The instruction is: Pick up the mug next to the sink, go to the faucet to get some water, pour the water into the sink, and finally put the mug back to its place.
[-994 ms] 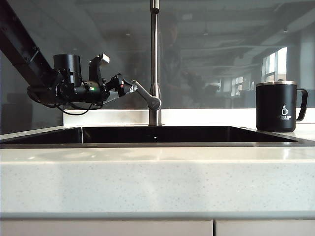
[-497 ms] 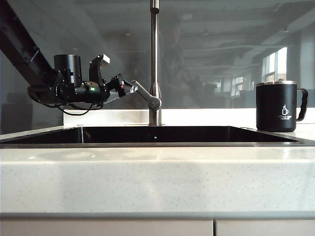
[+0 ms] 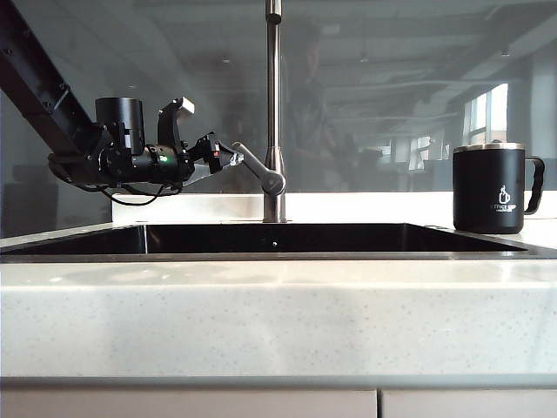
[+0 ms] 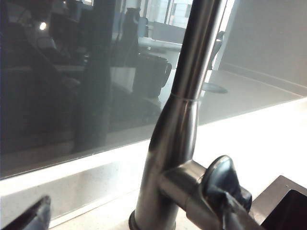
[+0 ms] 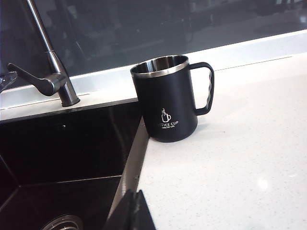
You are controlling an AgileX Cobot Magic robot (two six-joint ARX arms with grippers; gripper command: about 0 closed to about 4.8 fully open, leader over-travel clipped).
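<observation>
Two hands: left hand [image 3: 228, 157] open at faucet [image 3: 274, 113] lever; right hand [image 5: 130, 211] closed near mug [image 5: 169, 98].

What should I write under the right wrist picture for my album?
Black mug standing on the counter beside the sink, faucet behind, shut right gripper nearby.

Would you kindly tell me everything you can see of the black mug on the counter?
The matte black cylindrical mug with a shiny steel rim stands upright on the white speckled stone counter, at the corner of the dark sunken sink, to the right of the sink in the exterior view. Its black looped handle points away from the sink. A small white cup logo with lettering faces the camera. Its steel-lined inside shows no visible water. Nothing touches it; neither gripper is near it.
</observation>
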